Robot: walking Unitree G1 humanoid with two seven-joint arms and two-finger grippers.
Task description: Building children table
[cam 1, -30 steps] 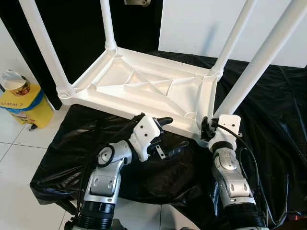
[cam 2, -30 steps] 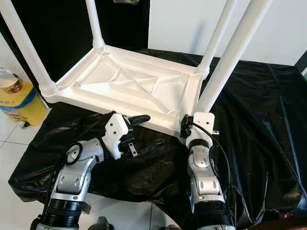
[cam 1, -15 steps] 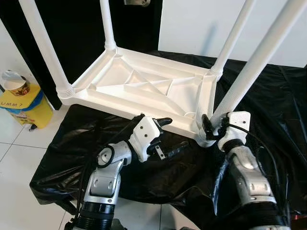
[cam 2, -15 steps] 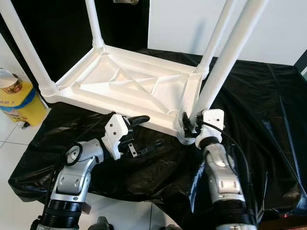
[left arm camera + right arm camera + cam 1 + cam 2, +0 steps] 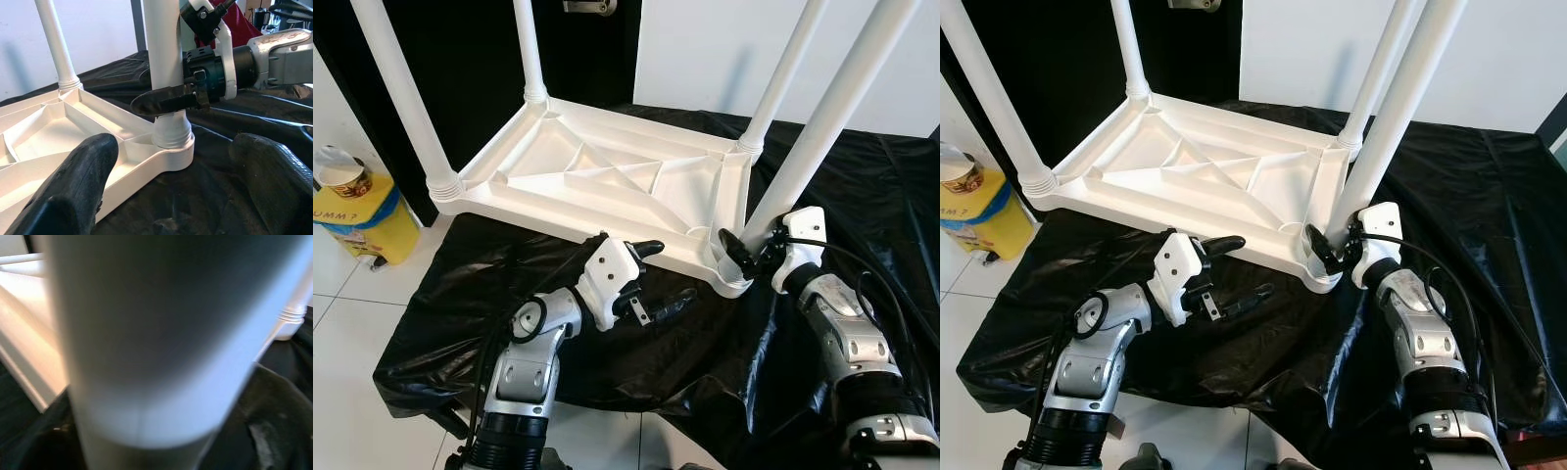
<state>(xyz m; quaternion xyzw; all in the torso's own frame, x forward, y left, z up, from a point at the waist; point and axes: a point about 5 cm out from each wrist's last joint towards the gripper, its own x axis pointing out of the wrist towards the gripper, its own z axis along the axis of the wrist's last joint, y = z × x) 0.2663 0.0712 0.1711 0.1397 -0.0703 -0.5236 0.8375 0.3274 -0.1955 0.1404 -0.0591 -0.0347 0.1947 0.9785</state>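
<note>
Right hand [image 5: 741,257] swung outward, gripping leg [image 5: 803,147] (upright)

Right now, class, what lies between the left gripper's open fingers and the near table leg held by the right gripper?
Bare black plastic sheet, seen in the left eye view, separates the left gripper from the table leg gripped by the right gripper.

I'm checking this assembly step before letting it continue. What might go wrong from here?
1. The right gripper is shut on the near-right leg low down, just above its socket; a sideways push might lever the tall leg out or tip it.
2. The upturned tabletop lies on loose black sheeting, so it may slide while the leg is worked.
3. The left gripper hangs open beside the frame, not bracing it.
</note>
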